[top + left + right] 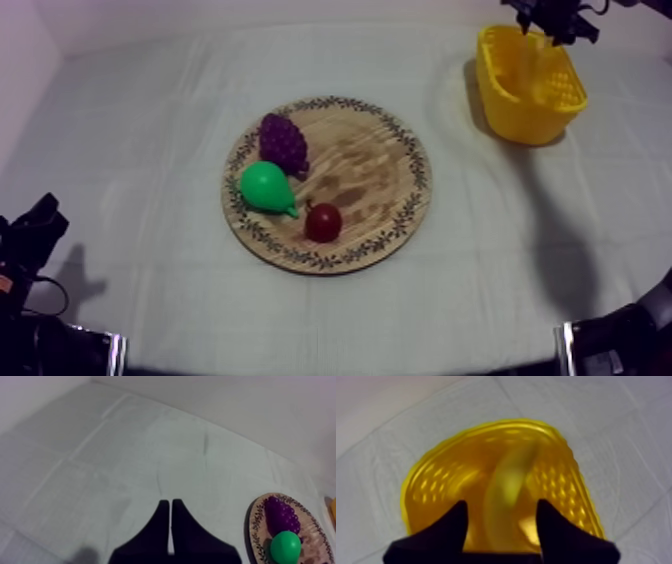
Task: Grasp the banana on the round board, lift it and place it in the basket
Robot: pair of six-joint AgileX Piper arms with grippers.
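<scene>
My right gripper [502, 518] hangs fingers spread over the yellow basket [431, 483], the banana [508, 483] directly beneath inside it, long axis crosswise to their gap; my left gripper [170, 503] rests far off, fingers pressed together.

Left pincer [170, 502] closed in a narrow wedge, right pincer [501, 508] fingers spread wide apart

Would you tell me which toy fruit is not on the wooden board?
The banana: it is in the yellow basket below the right gripper; the grapes, pear and small red fruit sit on the board.
</scene>
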